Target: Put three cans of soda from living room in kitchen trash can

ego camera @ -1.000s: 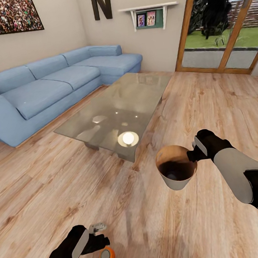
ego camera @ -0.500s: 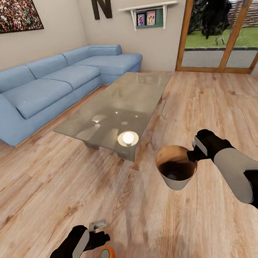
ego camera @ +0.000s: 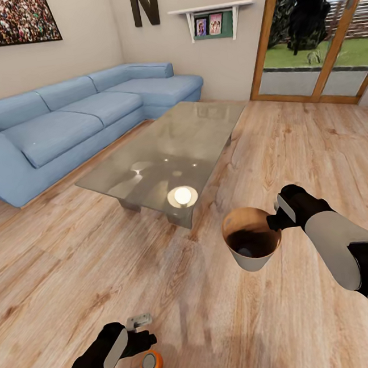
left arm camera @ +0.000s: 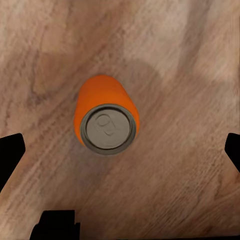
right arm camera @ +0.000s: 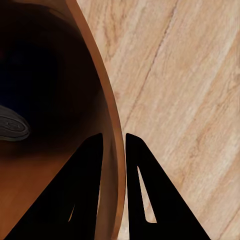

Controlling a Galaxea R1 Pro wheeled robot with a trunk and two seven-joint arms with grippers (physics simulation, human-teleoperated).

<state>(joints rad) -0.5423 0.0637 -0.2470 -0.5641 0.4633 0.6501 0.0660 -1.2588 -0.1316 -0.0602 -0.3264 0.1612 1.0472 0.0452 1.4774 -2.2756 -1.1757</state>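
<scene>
One soda can [left arm camera: 106,120] stands upright on the floor directly beneath your wide-open, empty left claw [left arm camera: 120,150], while your right claw [right arm camera: 114,145] pinches the bin's rim [ego camera: 251,240].

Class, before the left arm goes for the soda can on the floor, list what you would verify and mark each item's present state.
1. Soda can upright on the wood floor: ok.
2. Left end effector open, can between its fingers: ok.
3. Fingers already gripping the can: not ok, gaps on both sides.
4. Right end effector pinching the trash can rim: ok.
5. Bin mouth facing up: ok.
6. Count of cans inside: cannot tell; one grey top shows.
</scene>
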